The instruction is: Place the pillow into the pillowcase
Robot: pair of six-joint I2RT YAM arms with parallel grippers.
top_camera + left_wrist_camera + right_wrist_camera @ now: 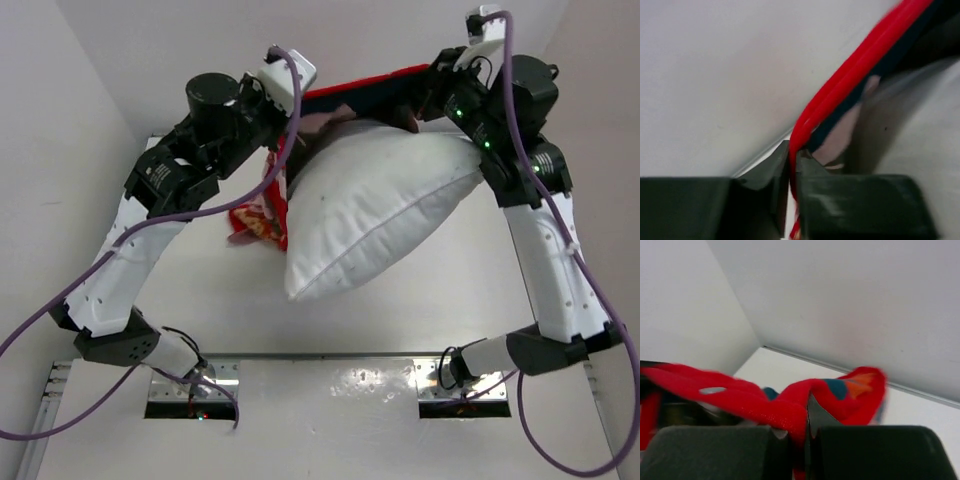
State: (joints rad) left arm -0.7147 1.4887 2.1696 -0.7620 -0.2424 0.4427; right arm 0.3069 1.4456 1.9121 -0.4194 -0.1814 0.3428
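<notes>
The plump white pillow (370, 205) hangs tilted above the middle of the table, its far end under the raised mouth of the red pillowcase (365, 92). Both arms hold that red edge up at the back. My left gripper (290, 150) is slightly open around the pillowcase hem (810, 117), which runs up and to the right in the left wrist view. My right gripper (425, 100) is shut on a bunched red fold of the pillowcase (790, 405). A crumpled printed part of the case (258, 215) hangs down at the pillow's left side.
White walls close in at the back and both sides. The white table (470, 290) stretches to the near edge, where a metal rail (330, 385) carries the two arm bases. Purple cables loop from both arms.
</notes>
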